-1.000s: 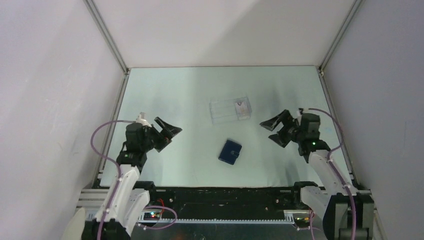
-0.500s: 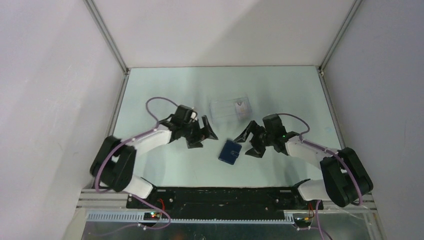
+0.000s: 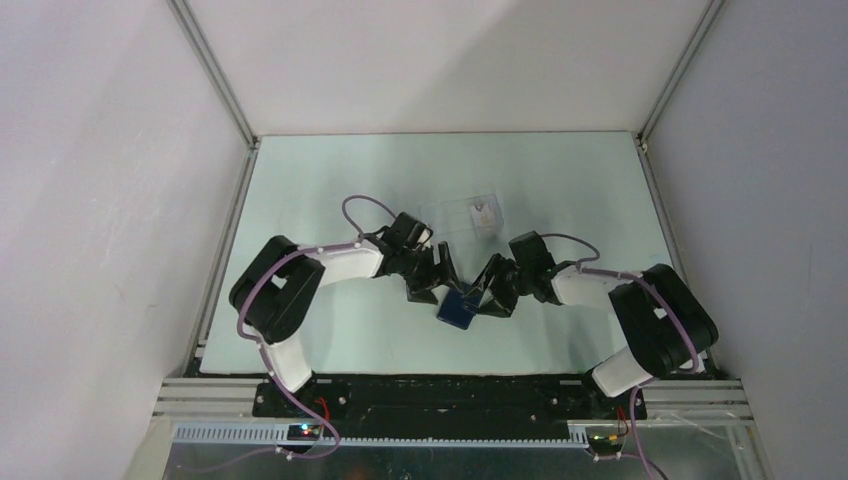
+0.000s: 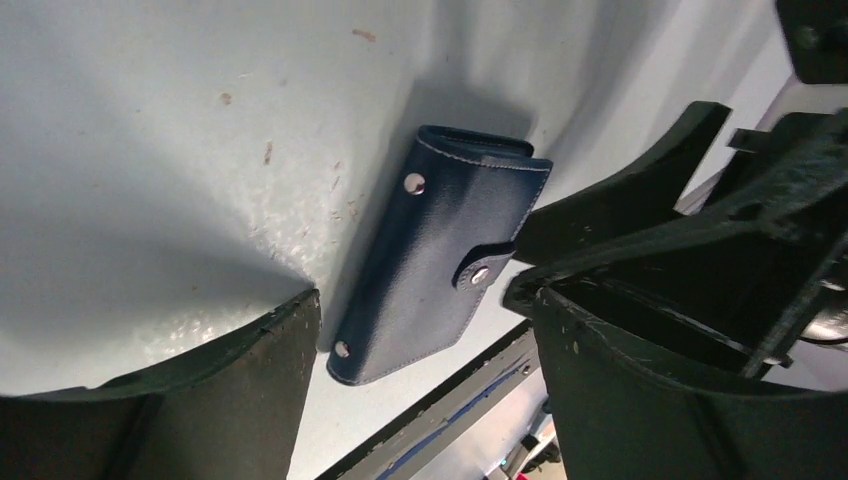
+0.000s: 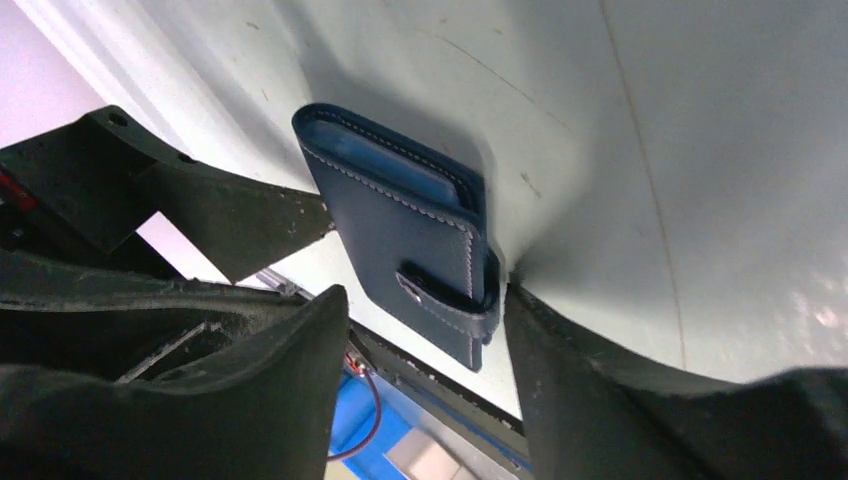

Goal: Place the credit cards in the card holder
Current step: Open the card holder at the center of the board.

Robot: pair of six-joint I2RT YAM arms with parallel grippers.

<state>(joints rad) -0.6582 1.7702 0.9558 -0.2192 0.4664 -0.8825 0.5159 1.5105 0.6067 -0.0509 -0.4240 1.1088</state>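
As the card holder point(image 4: 440, 250) seems light and pliant, my left end effector point(image 4: 415, 295) and right end effector point(image 5: 422, 292), both spread, flank its stitched edges.

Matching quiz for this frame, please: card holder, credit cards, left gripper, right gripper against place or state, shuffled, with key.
Things:
1. card holder
2. credit cards
3. left gripper
4. right gripper

Place or state:
A. open, just right of the holder in the top view
B. pale, in a see-through box, farther back on the table
C. navy, snapped shut, lying flat
D. open, just left of the holder in the top view

Pairs: 1-C, 2-B, 3-D, 4-A
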